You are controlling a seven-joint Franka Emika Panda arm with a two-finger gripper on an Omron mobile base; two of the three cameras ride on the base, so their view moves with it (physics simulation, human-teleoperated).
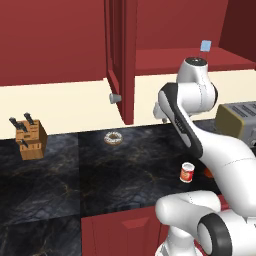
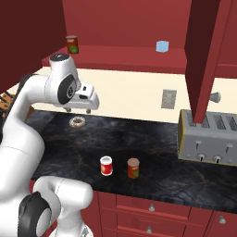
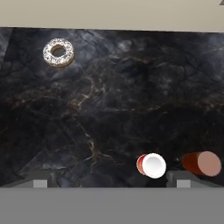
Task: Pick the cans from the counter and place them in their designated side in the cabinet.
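Hovering high over counter [image 2: 152, 139], gripper [image 2: 78, 110] stood apart, empty; advised descent centred over red can [image 2: 106, 165], clear of maroon can [image 2: 133, 168].

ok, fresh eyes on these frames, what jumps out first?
Probably the white arm rearing over the black counter, its gripper open and empty, a sprinkled donut off to the far side. Next, two cans near the front edge: a bright red can and a maroon can side by side. A third can already sits on the open cabinet shelf's left, a light-blue box further right.
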